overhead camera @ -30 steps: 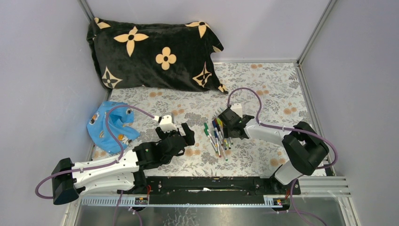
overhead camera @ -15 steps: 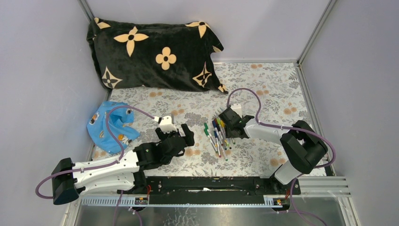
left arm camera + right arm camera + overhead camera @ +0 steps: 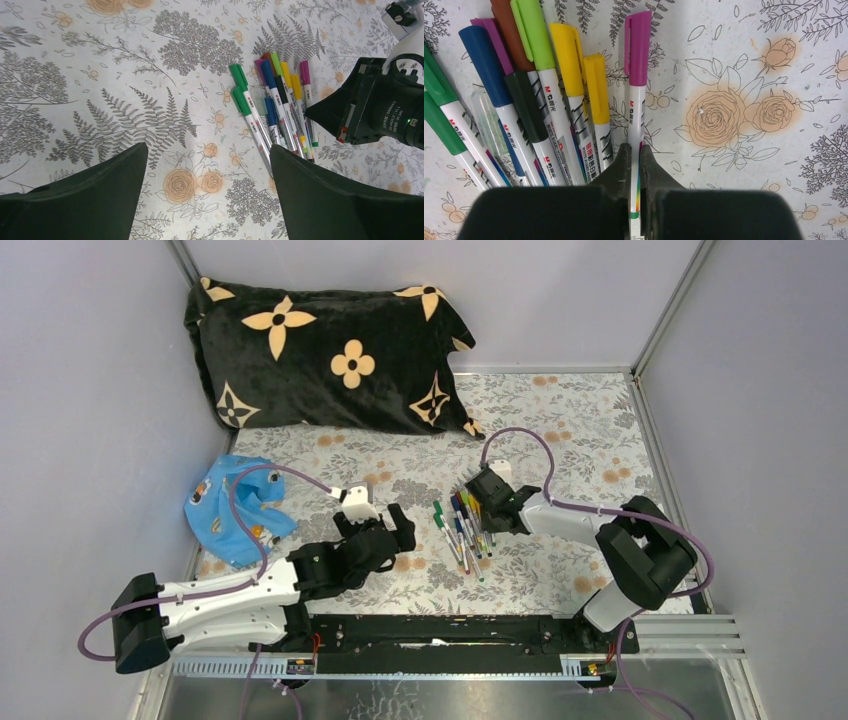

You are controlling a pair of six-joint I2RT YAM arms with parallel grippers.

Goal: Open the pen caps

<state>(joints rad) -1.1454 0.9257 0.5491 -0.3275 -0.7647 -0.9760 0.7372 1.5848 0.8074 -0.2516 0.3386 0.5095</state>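
While the grey floral-printed tablecloth point(image 3: 560, 420) lay flat and smooth under everything, it gave the pens nothing to stop against; a sideways tug could scatter them.

Left gripper point(image 3: 207, 147): jaws spread wide, empty, hovering over bare cloth.

Right gripper point(image 3: 635, 150): fingers pinched narrow on a single barrel at the right edge of the bunch of thin white-barrelled marker pens point(image 3: 272, 107).

Risks, as judged:
- The short yellow-capped pen point(image 3: 597, 90) lay just beside the right gripper's left finger. A lift could drag it along or fan the bunch out.
- The grip sat low on the white barrel of the magenta-capped pen point(image 3: 636, 110). The long free end could droop or pivot once raised, leaving the cap off-line for the left gripper.
- The barrel was thin and round, so it could roll between the pads if the pull came at an angle.

Position: the short magenta plastic cap point(image 3: 639, 47) was seated on the pen's far end, straight ahead of the right fingertips, with bare barrel between cap and fingers. It lay well apart from the left gripper.
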